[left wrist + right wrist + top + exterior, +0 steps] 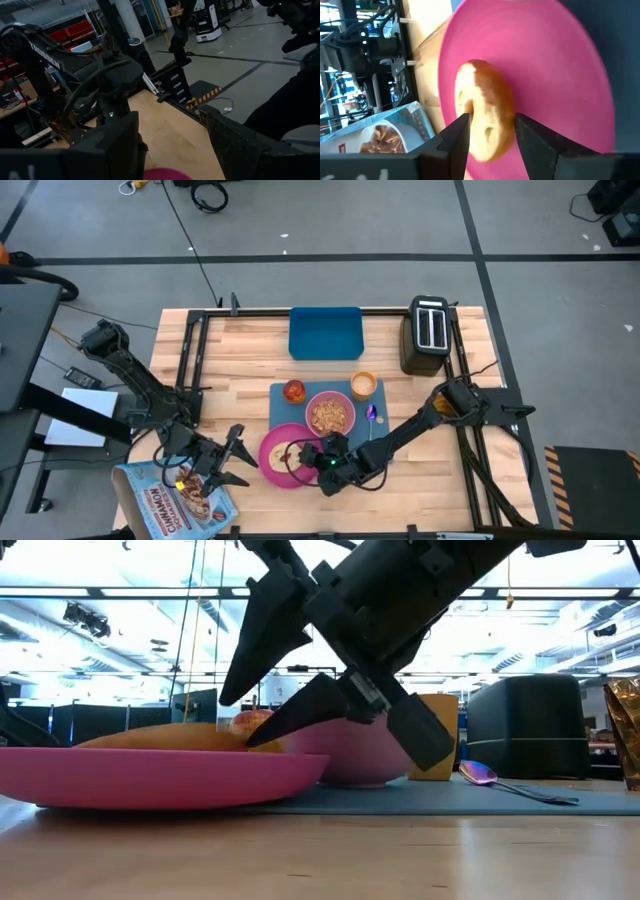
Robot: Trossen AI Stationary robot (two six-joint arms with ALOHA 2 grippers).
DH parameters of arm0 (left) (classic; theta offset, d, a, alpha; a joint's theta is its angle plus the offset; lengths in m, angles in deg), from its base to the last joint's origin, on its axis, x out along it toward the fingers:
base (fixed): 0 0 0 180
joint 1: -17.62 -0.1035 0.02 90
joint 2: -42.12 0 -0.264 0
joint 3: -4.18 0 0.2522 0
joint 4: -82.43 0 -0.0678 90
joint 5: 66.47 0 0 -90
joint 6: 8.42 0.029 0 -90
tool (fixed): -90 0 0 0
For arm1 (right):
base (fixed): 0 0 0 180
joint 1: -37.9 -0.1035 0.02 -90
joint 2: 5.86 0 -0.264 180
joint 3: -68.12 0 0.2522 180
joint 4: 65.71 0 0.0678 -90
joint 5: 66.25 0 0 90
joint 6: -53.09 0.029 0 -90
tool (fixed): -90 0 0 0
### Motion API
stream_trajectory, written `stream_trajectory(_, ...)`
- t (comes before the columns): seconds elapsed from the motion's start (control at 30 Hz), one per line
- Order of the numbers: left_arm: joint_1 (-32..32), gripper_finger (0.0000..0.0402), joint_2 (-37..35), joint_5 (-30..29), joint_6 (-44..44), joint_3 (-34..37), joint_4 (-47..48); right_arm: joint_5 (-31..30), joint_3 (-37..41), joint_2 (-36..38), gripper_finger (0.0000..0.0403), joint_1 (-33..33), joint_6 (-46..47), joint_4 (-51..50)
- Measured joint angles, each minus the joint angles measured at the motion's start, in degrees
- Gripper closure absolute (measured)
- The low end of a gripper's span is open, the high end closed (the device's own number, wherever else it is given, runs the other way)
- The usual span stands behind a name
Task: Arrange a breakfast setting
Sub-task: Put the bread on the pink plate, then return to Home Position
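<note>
The toast slice [485, 112] lies flat on the pink plate [272, 468], which overlaps the near left corner of the slate-blue mat [283, 402]. On the mat stand the pink bowl [330, 415] with cereal, the red apple [294, 391], the orange cup [363, 385] and the purple spoon [373, 416]. My right gripper [491, 132] is open low over the plate, one finger on each side of the toast. My left gripper [232, 458] is open and empty left of the plate. My right gripper comes at the toast slanting down from the table's right. One fingertip [252, 743] stands at the toast's edge [215, 738]. I cannot tell whether it touches. The toast rests flat on the plate.
A brighter blue tray [325, 332] lies at the far middle and a black toaster [428, 335] at the far right. A cereal box [175, 498] lies at the near left corner, under my left arm. Bare wood shows along the near edge right of the plate.
</note>
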Motion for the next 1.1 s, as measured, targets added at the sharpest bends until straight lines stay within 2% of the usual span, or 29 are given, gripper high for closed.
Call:
stream_trajectory(0.33,0.0,0.0159,0.0,0.0,-1.6,0.0,-1.0,1.3,0.0,0.7,0.0241,-1.5,-0.1,-3.4)
stream_trajectory(0.53,-0.3,0.0159,0.0,0.0,-4.2,0.0,-1.0,0.2,0.0,4.0,0.0241,-2.0,-6.7,-5.0)
stream_trajectory(0.67,-2.7,0.0159,0.0,0.0,-7.5,0.0,0.0,1.1,0.0,7.4,0.0241,-1.8,-16.1,-5.2)
stream_trajectory(0.8,-7.6,0.0159,0.0,0.0,-12.3,0.0,1.6,5.2,0.0,12.1,0.0241,-0.2,-34.1,-7.2)
stream_trajectory(0.93,-12.5,0.0159,0.0,0.0,-15.2,0.0,2.9,5.5,0.3,18.5,0.0247,1.2,-49.9,-14.7)
stream_trajectory(1.0,-14.4,0.0159,0.0,0.8,-15.8,0.0,3.1,6.2,2.2,22.2,0.0256,1.8,-55.1,-17.9)
stream_trajectory(1.1,-16.9,0.0159,0.0,3.0,-16.0,0.0,3.2,9.9,8.7,27.7,0.0279,3.0,-61.9,-16.9)
